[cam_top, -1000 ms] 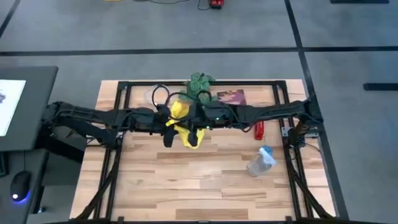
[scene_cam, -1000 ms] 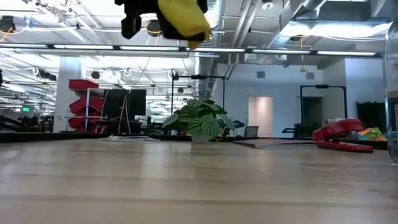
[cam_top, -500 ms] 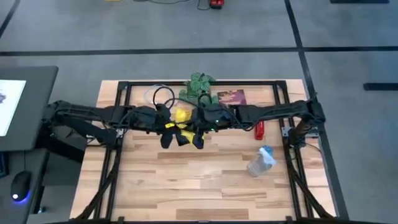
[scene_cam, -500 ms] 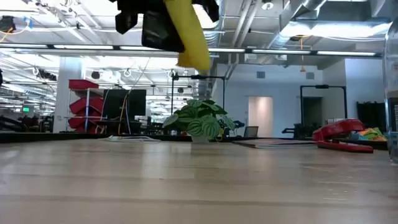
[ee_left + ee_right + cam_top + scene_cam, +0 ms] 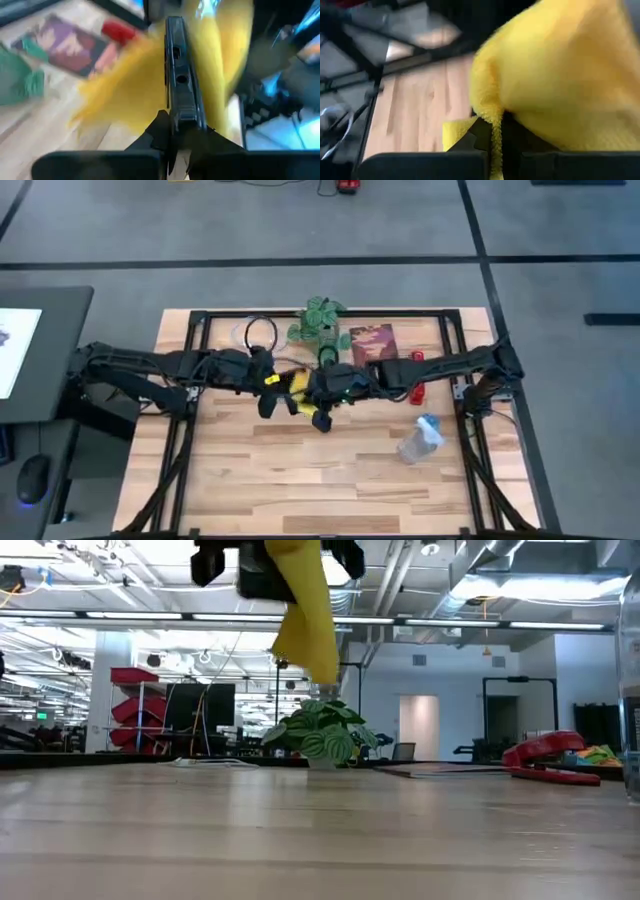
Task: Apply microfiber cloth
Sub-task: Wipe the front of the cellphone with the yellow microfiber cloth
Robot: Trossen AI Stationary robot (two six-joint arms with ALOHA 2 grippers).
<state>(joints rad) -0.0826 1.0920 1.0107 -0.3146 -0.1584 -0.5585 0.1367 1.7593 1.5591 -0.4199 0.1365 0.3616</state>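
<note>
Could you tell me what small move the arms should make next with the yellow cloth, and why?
Probably draw the right gripper along the phone that the left gripper holds edge-on. The microfiber cloth, pinched in the right fingers, already drapes beside the phone, well above the table.

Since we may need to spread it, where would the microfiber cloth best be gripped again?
Probably the free lower tip of the microfiber cloth, approached level from the side: it hangs as a narrow fold below the right gripper, clear of the table.

Microfiber cloth (image 5: 295,383) hangs above table (image 5: 300,470), before plant (image 5: 318,320).
</note>
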